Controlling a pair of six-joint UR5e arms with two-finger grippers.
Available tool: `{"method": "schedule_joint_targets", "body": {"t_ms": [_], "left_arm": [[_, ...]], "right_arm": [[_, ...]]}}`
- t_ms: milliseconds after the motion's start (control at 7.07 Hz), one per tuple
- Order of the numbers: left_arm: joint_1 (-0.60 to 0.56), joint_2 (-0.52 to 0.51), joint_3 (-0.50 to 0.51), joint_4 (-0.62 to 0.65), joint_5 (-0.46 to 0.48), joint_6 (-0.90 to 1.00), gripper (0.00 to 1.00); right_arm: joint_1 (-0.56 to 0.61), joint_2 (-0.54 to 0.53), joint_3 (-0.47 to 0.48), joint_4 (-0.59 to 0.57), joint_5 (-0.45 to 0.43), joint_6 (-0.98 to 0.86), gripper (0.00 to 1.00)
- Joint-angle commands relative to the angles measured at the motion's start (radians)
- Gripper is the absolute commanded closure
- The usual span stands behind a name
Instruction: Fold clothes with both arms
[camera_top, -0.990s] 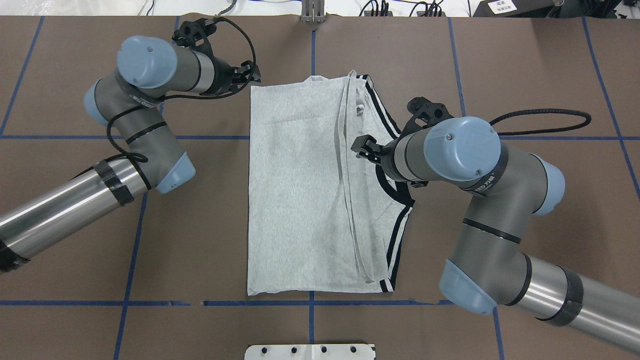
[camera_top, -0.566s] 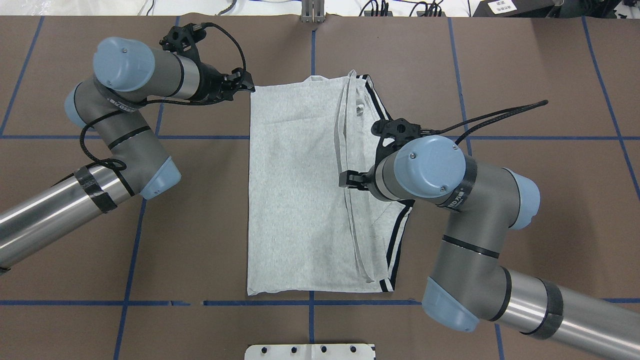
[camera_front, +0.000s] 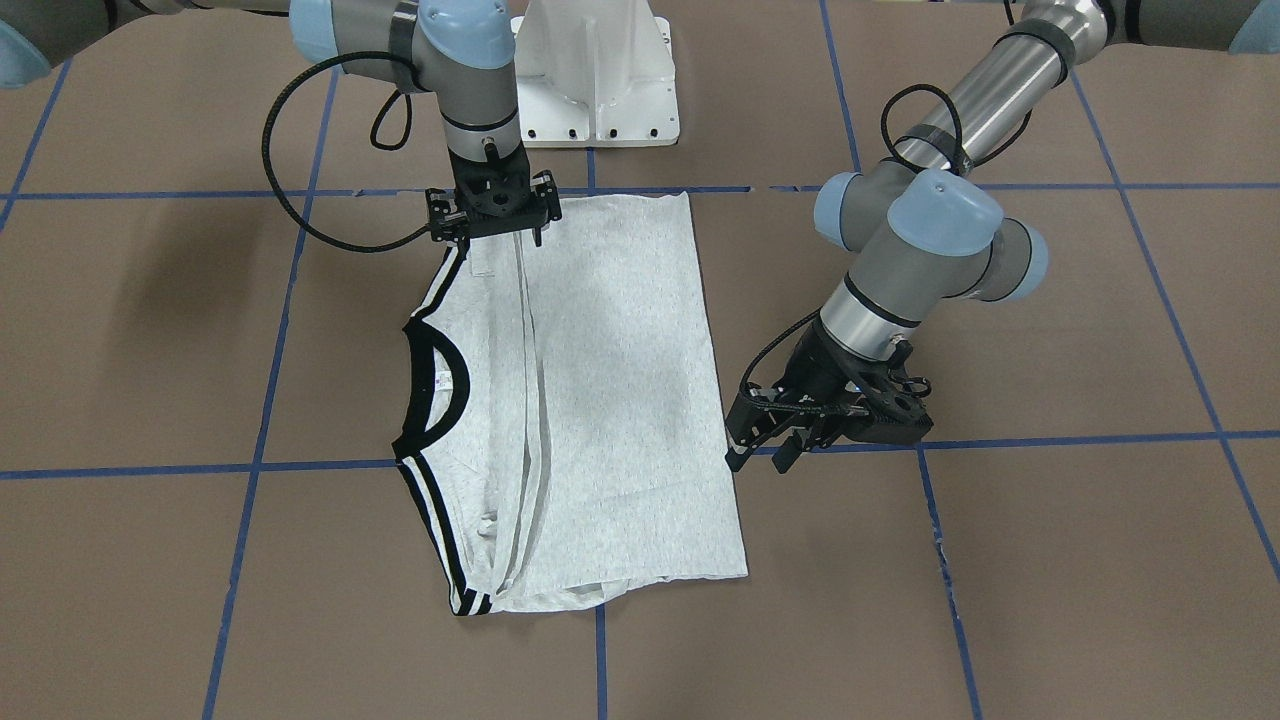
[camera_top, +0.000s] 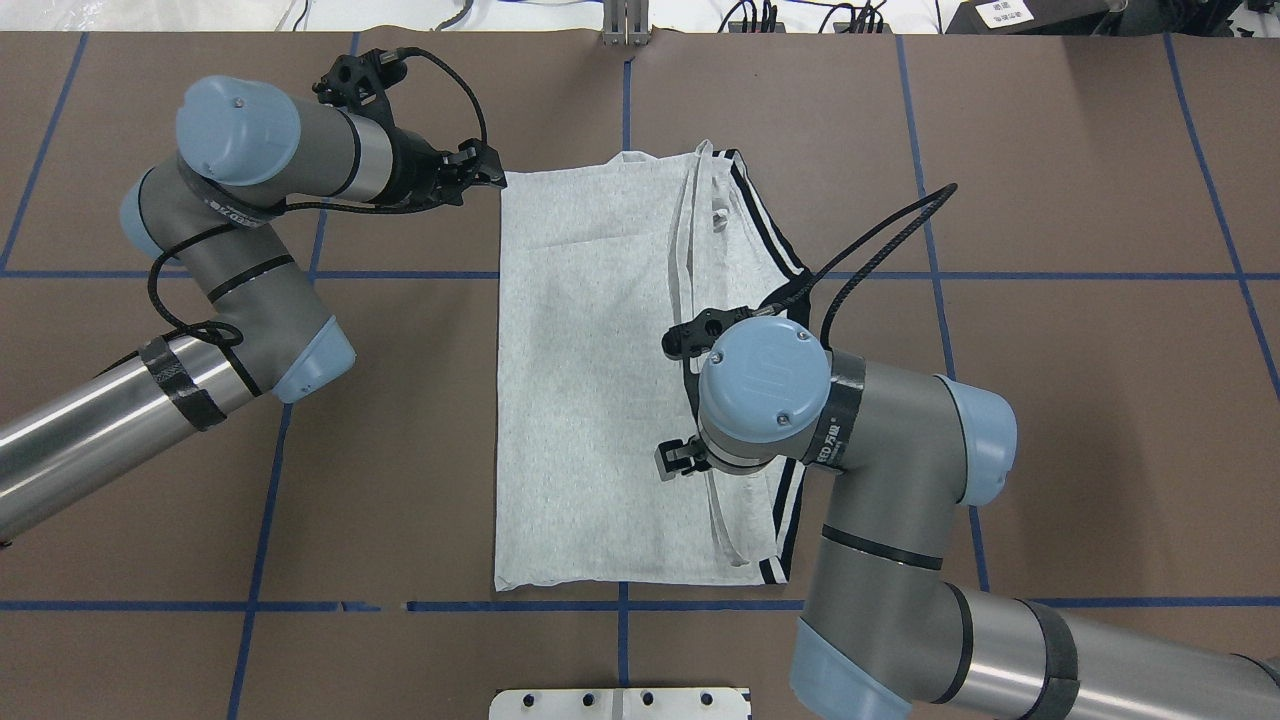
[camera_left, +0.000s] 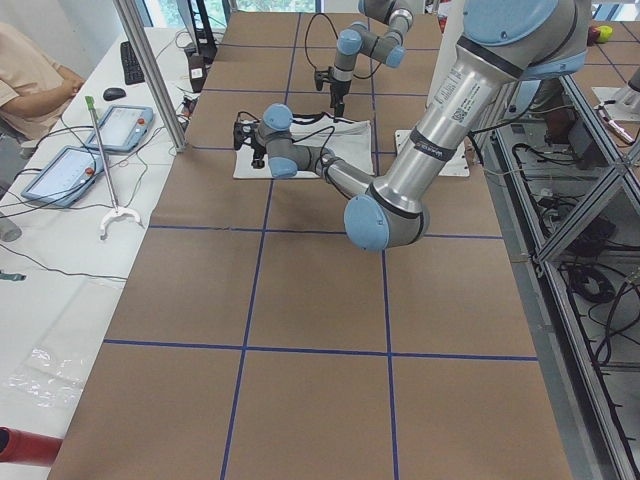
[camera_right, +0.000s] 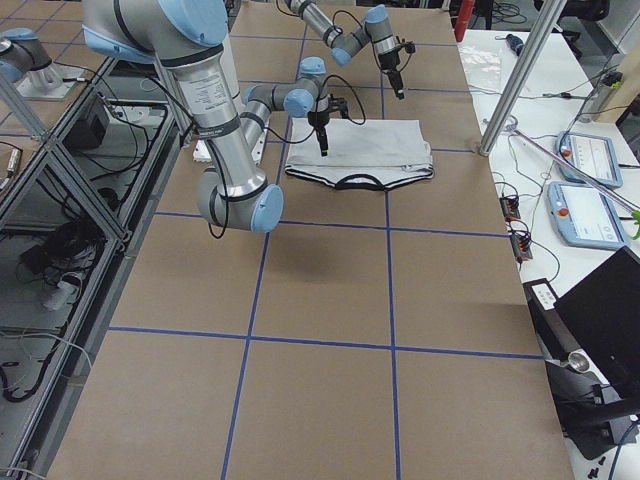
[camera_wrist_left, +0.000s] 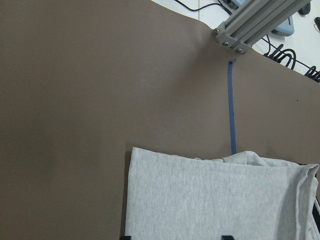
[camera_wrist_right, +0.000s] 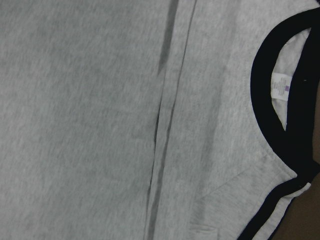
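The light grey T-shirt (camera_top: 590, 380) lies flat on the brown table, folded lengthwise, with its black neck trim (camera_front: 455, 370) and black-and-white stripes (camera_top: 790, 490) along one side. The printed front is hidden. My left gripper (camera_top: 492, 172) is open and low at the shirt's far left corner. In the left wrist view that corner (camera_wrist_left: 150, 165) lies beyond the two fingertips. My right gripper (camera_front: 492, 238) is open and points down above the shirt's end nearest the robot, holding nothing. The right wrist view shows the fold lines (camera_wrist_right: 160, 130) and the neck trim (camera_wrist_right: 260, 100).
The white pedestal base (camera_front: 595, 80) stands at the robot's side of the table. Blue tape lines (camera_top: 260, 500) grid the brown surface. An aluminium post (camera_top: 625, 22) stands at the far edge. Tablets (camera_left: 120, 125) and a seated person (camera_left: 30, 70) are beside the table.
My right gripper has travelled along the shirt from near the neck toward the end nearest the robot, its wrist turning downward. My left gripper has shifted slightly, staying at the far left corner.
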Motion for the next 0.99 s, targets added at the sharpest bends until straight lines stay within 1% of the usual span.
{"method": "schedule_joint_targets", "body": {"t_ms": [0,141,283,424,707,849], "left_arm": [[0.000,0.006,0.000,0.001,-0.005,-0.004,0.33],[0.001,0.029,-0.006,-0.001,-0.006,-0.004,0.33],[0.002,0.040,-0.025,-0.001,-0.005,-0.005,0.33],[0.003,0.060,-0.042,-0.001,-0.005,-0.007,0.33],[0.003,0.063,-0.049,-0.001,-0.003,-0.009,0.33],[0.003,0.063,-0.049,-0.001,-0.002,-0.009,0.33]], "right_arm": [[-0.030,0.029,-0.017,-0.099,0.094,-0.079,0.00],[-0.048,0.047,-0.046,-0.145,0.096,-0.079,0.00],[-0.065,0.064,-0.067,-0.161,0.095,-0.079,0.00],[-0.070,0.058,-0.072,-0.167,0.096,-0.079,0.00],[-0.073,0.061,-0.109,-0.168,0.102,-0.079,0.00],[-0.073,0.055,-0.109,-0.168,0.110,-0.079,0.00]]}}
